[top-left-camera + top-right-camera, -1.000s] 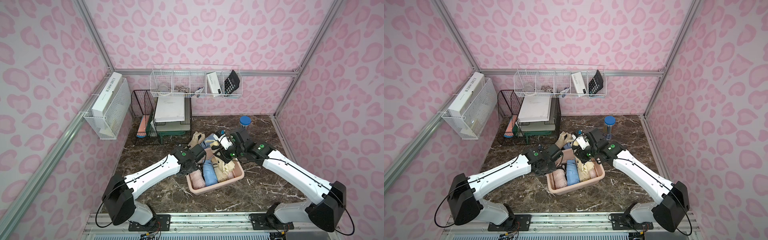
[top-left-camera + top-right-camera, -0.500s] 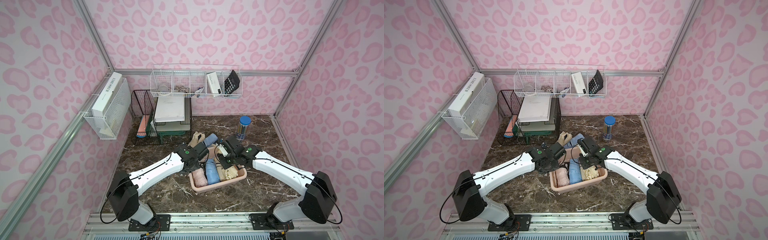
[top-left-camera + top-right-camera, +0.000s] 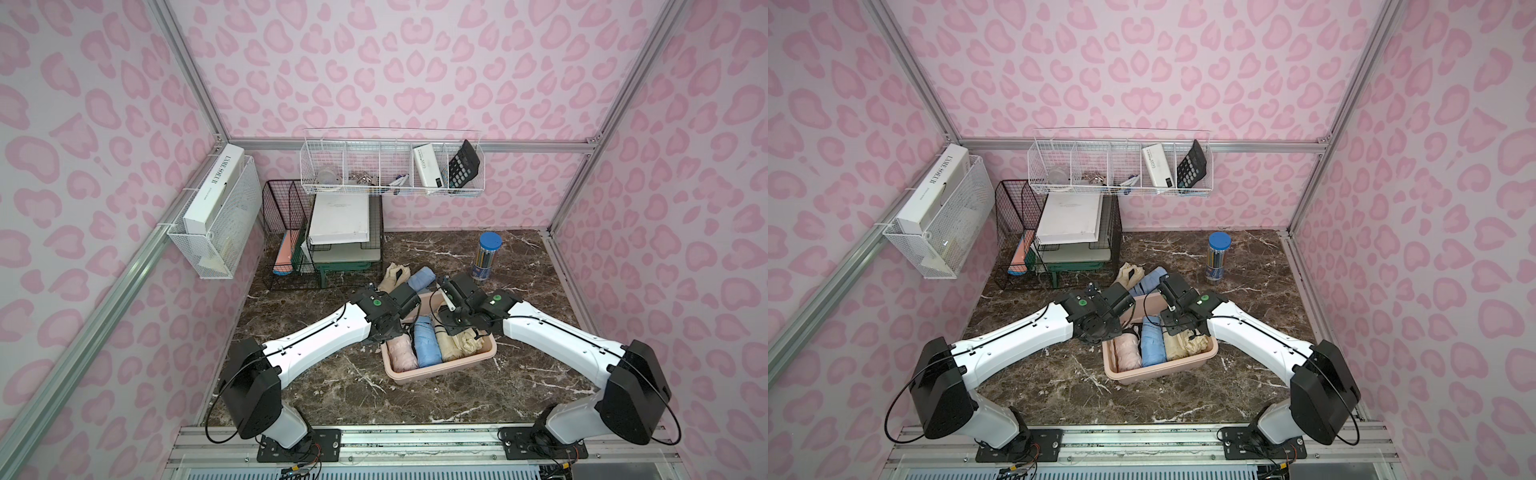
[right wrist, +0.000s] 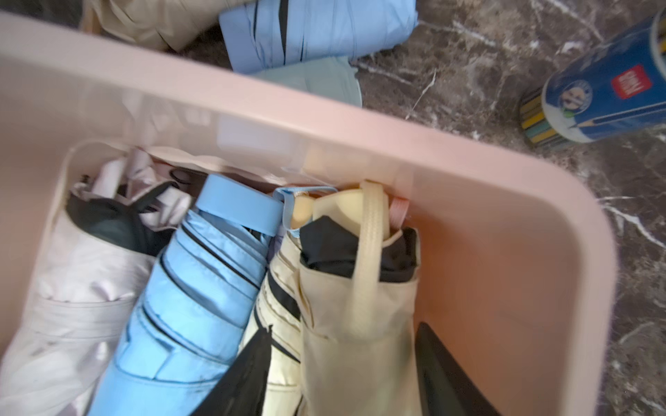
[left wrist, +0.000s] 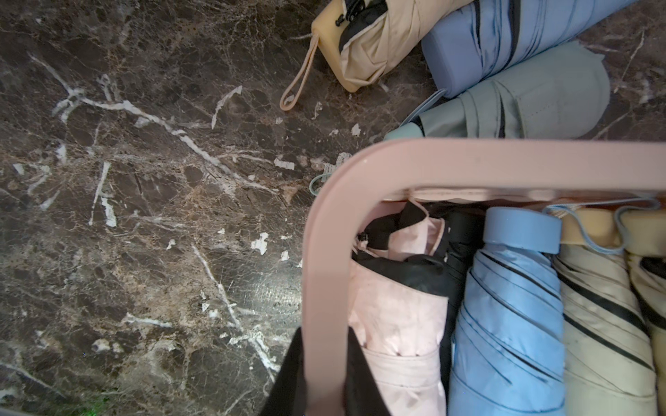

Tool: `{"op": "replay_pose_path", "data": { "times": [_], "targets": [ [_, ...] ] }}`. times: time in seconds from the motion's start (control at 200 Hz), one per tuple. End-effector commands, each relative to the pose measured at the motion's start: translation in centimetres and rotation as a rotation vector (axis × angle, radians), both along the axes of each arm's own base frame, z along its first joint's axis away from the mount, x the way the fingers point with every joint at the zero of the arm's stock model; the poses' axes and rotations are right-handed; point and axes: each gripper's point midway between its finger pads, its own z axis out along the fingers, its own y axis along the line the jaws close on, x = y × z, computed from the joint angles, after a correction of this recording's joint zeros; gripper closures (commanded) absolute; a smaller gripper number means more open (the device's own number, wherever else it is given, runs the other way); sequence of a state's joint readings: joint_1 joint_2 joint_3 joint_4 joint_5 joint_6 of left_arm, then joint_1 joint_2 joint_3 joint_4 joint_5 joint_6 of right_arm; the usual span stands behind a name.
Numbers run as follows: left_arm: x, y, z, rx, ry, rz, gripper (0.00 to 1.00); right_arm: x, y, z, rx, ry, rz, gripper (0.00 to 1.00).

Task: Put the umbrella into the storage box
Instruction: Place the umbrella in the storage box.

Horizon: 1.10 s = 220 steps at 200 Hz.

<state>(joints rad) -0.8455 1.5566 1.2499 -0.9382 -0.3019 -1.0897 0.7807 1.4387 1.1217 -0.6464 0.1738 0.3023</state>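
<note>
Two arms here: the left arm and right arm, both glossy white shells between chunky black joint housings. A green dot on each black wrist block. Thin black cables loop along the links. And the left claw, right claw: matte black tapered fingers. Black base plates, screwed down.
</note>
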Motion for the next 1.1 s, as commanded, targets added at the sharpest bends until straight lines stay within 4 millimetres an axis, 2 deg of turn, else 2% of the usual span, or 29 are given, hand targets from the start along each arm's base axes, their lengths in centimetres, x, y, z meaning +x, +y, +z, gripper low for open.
{"op": "replay_pose_path", "data": {
  "times": [0.0, 0.15, 0.275, 0.445, 0.64, 0.735, 0.875, 1.01, 1.06, 1.095],
  "targets": [
    [-0.2, -2.0, -0.6, -0.071, 0.04, -0.048, 0.98, -0.3, 0.2, 1.9, 0.046, -0.022, 0.01, 0.42],
    [0.0, -2.3, -0.6, -0.068, 0.038, -0.058, 0.99, -2.1, -0.3, 2.0, 0.049, 0.023, 0.03, 0.53],
    [0.0, -2.5, -0.9, -0.073, 0.043, -0.06, 0.99, -3.5, -0.4, 0.0, 0.053, 0.073, 0.031, 0.63],
    [0.1, -2.7, -0.8, -0.079, 0.041, -0.067, 0.99, -3.4, -1.7, -2.6, 0.017, 0.083, -0.056, 0.72],
    [0.2, -2.9, -0.7, -0.079, 0.038, -0.081, 0.98, -3.2, -4.0, -4.4, -0.051, 0.085, -0.147, 0.74],
    [0.3, -3.0, -0.6, -0.08, 0.034, -0.091, 0.93, -3.2, -4.3, -4.4, -0.044, 0.084, -0.158, 0.72],
    [0.5, -3.0, -0.1, -0.077, 0.016, -0.1, 0.78, -2.8, -2.8, -2.4, 0.039, 0.053, -0.113, 0.64],
    [0.8, -2.5, 1.3, -0.071, -0.034, -0.117, 0.59, -2.1, 0.2, 2.5, 0.24, -0.059, -0.012, 0.5],
    [1.0, -2.1, 2.1, -0.057, -0.062, -0.123, 0.54, -1.9, 1.1, 4.3, 0.312, -0.109, 0.027, 0.47],
    [1.2, -1.7, 2.8, -0.041, -0.082, -0.125, 0.47, -1.8, 1.5, 5.3, 0.347, -0.14, 0.043, 0.45]
  ]
}}
